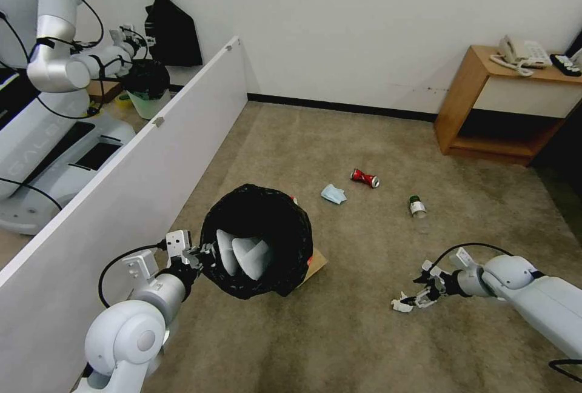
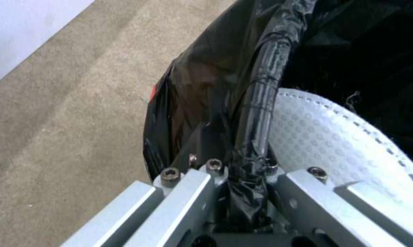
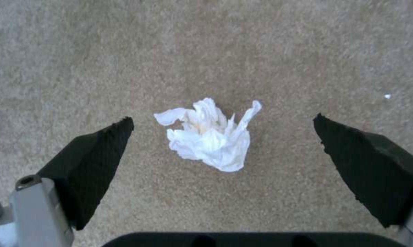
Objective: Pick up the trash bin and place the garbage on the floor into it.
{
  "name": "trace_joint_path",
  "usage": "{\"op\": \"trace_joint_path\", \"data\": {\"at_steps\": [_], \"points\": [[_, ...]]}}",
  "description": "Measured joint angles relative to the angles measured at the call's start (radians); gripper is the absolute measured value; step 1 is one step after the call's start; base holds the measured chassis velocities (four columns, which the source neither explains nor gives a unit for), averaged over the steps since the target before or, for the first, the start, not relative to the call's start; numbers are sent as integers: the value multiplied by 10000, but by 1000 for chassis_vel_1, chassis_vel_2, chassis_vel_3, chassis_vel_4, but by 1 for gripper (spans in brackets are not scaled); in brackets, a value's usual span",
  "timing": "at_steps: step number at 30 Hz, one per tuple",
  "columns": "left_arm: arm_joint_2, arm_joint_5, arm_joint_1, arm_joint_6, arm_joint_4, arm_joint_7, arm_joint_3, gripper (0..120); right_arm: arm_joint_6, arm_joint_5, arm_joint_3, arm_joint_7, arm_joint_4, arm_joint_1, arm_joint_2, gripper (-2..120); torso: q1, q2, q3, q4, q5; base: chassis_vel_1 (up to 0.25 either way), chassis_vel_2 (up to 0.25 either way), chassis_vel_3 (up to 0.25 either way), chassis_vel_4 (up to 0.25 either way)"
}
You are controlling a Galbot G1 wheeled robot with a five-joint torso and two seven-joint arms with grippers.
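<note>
We hold the trash bin (image 1: 257, 241) with our left gripper (image 1: 203, 255), low and left of centre in the head view. The jaws are clenched on the bin's rim, pinching the black bag (image 2: 261, 89) that lines it; the left wrist view shows the bunched plastic squeezed between the metal fingers (image 2: 188, 202). A sliver of the bin's red wall (image 2: 153, 92) peeks out below the bag. Inside the bin lie the white slippers (image 1: 245, 255), and the dotted sole of one (image 2: 325, 137) sits just beside the gripped rim. A brown cardboard piece (image 1: 316, 261) pokes out from behind the bin's right side on the floor (image 1: 364, 332).

Our right gripper (image 1: 418, 299) hovers low at the lower right of the head view, jaws released and spread wide. In the right wrist view the white tissue wad (image 3: 211, 133) lies on the carpet between the two black pads (image 3: 96, 161), touching neither.

Further up the frame, the light-blue face mask (image 1: 334, 193) lies near the centre, the crushed red can (image 1: 365, 178) just beside it to the upper right, and a green-labelled bottle (image 1: 417, 205) well apart to the right. A wooden side table (image 1: 467, 102) stands at the upper right, and a white partition (image 1: 121, 187) runs along the left.
</note>
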Motion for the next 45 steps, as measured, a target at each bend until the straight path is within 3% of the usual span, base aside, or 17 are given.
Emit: {"op": "trace_joint_path", "data": {"at_steps": [21,45], "points": [[1,-16,-81,-29,174,49,-138,0,263,-358,-83,-169,-863,294,659,100,0,0,0,0,-1,0,0,0,0],[302,-192,-192,-60,451,126,-232,0,430,-707,-83,-367,-1446,229,1278,100,0,0,0,0,-1,0,0,0,0]]}}
